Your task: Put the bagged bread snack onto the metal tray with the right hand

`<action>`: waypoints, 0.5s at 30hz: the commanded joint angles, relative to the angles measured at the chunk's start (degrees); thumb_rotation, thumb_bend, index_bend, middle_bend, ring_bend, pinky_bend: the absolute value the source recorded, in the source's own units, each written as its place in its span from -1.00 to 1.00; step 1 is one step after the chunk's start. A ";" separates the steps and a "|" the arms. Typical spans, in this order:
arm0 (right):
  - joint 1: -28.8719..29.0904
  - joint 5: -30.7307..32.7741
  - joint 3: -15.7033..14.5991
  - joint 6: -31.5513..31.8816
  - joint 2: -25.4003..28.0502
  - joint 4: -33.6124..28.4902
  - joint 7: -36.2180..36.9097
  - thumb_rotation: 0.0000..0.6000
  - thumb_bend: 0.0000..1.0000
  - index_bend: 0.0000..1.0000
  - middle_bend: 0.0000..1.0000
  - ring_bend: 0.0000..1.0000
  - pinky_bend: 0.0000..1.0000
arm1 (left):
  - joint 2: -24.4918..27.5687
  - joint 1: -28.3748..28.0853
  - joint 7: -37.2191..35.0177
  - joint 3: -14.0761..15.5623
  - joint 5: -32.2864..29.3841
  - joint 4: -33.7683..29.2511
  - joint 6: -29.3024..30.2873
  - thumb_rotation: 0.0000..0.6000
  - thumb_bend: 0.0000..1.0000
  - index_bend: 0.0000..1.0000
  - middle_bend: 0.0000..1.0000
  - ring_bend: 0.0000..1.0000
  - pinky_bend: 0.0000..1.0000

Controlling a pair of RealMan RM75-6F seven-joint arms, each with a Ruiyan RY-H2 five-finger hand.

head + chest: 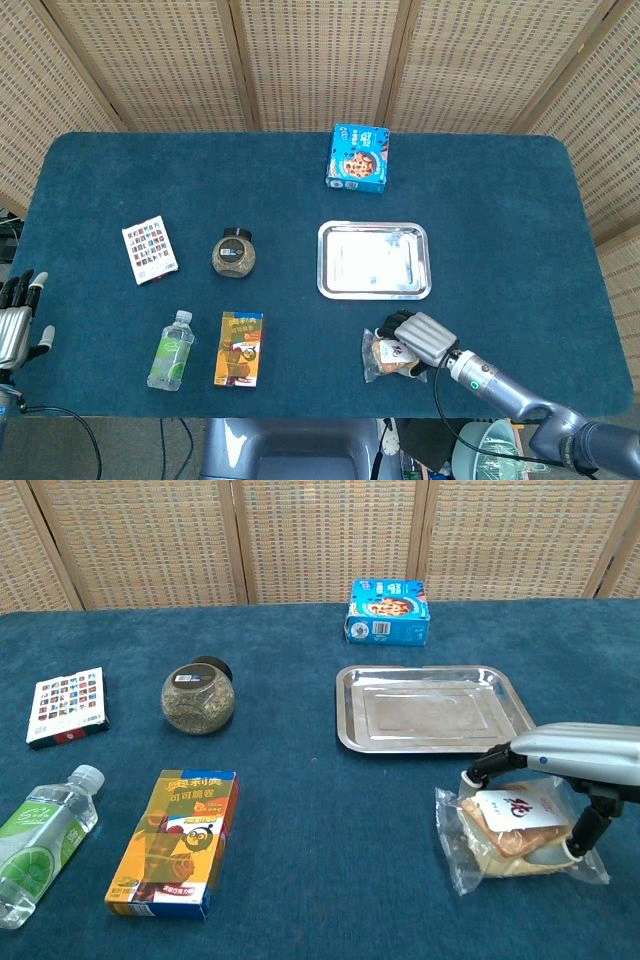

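Note:
The bagged bread snack (386, 358) (512, 832) lies in clear plastic near the table's front edge, just in front of the metal tray (373, 260) (430, 708). My right hand (420, 338) (565, 755) is over it and grips it, fingers curled down on the bag's far left side and thumb pressed against its right side. The bag looks bunched and tipped up under the hand. Nothing lies on the tray. My left hand (18, 325) hovers over the table's front left corner with fingers apart, holding nothing.
A blue cookie box (358, 157) (387, 611) stands behind the tray. To the left are a round jar (234, 253) (198, 695), a patterned card box (149, 250) (66, 707), a water bottle (171, 350) (40, 825) and a yellow snack box (239, 348) (178, 842).

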 commanded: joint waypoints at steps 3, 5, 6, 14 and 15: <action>1.49 1.47 1.40 -1.44 3.58 -4.18 -2.85 1.00 -0.37 -0.31 -0.16 -0.57 -0.59 | 0.10 0.01 -0.19 -0.13 -0.13 -0.02 0.12 1.00 -0.16 -1.00 -1.00 -1.00 -1.00; 1.98 2.25 1.88 -2.23 5.00 -5.82 -3.91 1.00 -0.37 -0.31 -0.16 -0.57 -0.59 | 0.15 0.03 -0.30 -0.20 -0.20 -0.06 0.21 1.00 -0.16 -1.00 -1.00 -1.00 -1.00; 2.26 2.70 2.18 -2.67 5.83 -6.76 -4.59 1.00 -0.37 -0.31 -0.16 -0.57 -0.59 | 0.19 0.02 -0.37 -0.23 -0.26 -0.07 0.20 1.00 -0.16 -1.00 -1.00 -1.00 -1.00; 4.89 6.32 4.76 -6.70 8.62 -9.34 -6.40 1.00 -0.37 -0.31 -0.16 -0.57 -0.59 | 0.17 -0.35 -0.30 -0.43 -1.11 0.09 -0.63 1.00 -0.16 -1.00 -1.00 -1.00 -1.00; 5.33 6.68 5.11 -7.27 8.65 -9.24 -6.36 1.00 -0.37 -0.31 -0.16 -0.57 -0.59 | 0.15 -0.43 -0.29 -0.49 -1.22 0.11 -0.75 1.00 -0.16 -1.00 -1.00 -1.00 -1.00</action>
